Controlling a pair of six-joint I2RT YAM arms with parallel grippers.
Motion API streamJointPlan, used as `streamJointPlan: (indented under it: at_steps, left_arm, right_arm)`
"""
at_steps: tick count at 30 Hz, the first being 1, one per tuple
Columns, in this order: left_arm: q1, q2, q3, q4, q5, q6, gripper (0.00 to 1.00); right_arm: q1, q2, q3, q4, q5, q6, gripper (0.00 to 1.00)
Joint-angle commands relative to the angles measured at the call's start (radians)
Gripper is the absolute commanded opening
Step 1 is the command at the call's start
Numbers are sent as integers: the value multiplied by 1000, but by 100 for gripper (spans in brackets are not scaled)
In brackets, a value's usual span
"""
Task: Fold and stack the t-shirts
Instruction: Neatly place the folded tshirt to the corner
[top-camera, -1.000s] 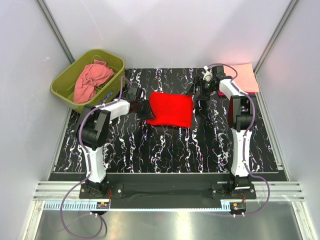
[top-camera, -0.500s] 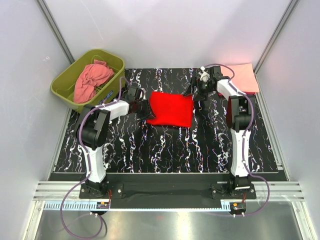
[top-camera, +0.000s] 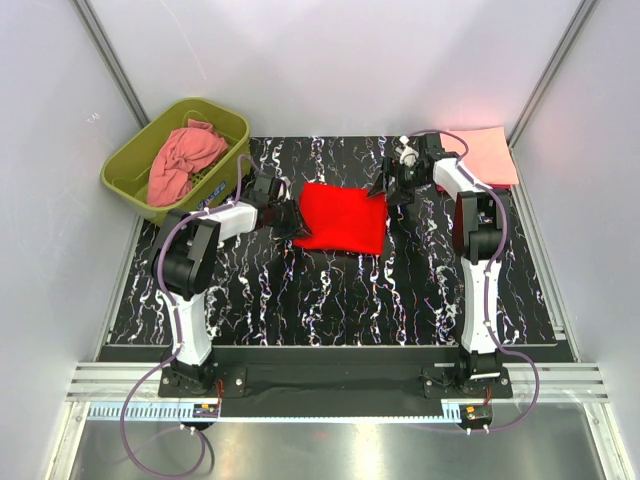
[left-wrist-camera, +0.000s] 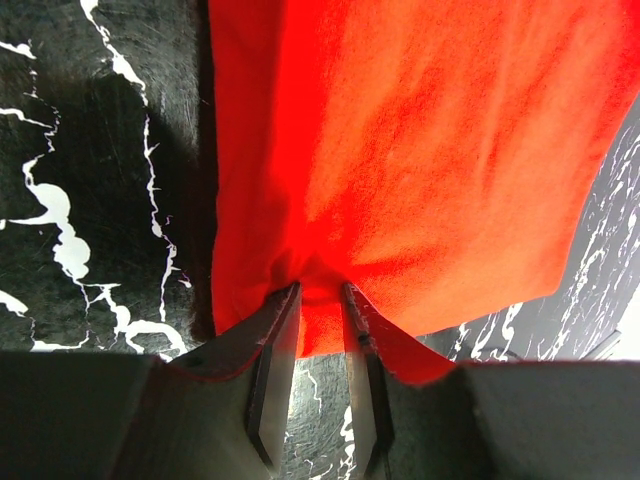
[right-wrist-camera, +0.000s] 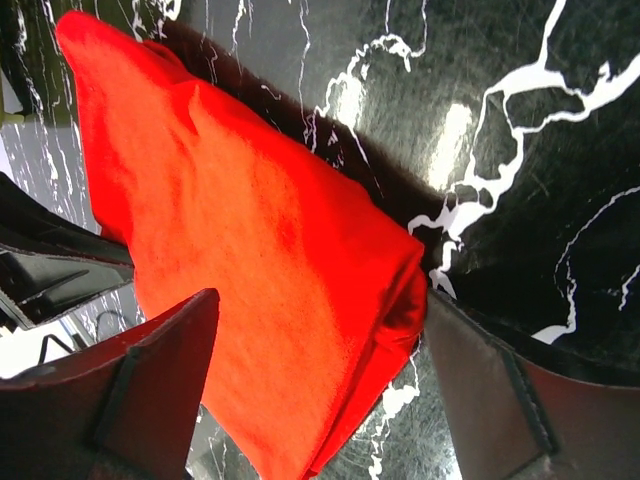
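**A:** Around the red t-shirt (top-camera: 342, 218), what lies?

**B:** An olive tub (top-camera: 118, 178) sits far left with a salmon-pink t-shirt (top-camera: 182, 158) heaped inside. A peach t-shirt (top-camera: 490, 155) lies flat at the far right. Both are well apart from it.

**A:** And the red one?

**B:** It is folded to a rectangle mid-table (top-camera: 330, 290). The left gripper (left-wrist-camera: 318, 292) is clamped on its left edge. The right gripper (right-wrist-camera: 315, 300) is spread wide astride its far-right corner.

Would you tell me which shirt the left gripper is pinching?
The red shirt, mid-table; the salmon one is in the tub, the peach one far right.
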Motion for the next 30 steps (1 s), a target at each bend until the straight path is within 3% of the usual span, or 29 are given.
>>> streamJointPlan:
  at_steps: [1,8,11,14,20,26,30]
  left_arm:
    - [3,39,-60,-54,-82,30,31]
    - [9,33,-82,-38,-73,25,31]
    - [9,31,-86,-34,-71,24,31]
    - [11,30,-93,-28,-62,16,31]
    - [23,25,-119,-19,-36,-22,32]
    - [52,2,-76,-98,-1,-38,34]
    - [52,-73,16,-219,10,-1,40]
  right_arm:
    - [13,47,1,-93,34,-23,88]
    - [9,57,0,-69,24,-1,75]
    - [4,56,-9,-28,4,13,63]
    - [1,53,-11,9,-24,17,47]
    - [-2,10,-16,69,-4,-1,0]
    - [-2,-73,-31,60,13,-39,0]
    - [-2,-96,43,-61,109,-121,0]
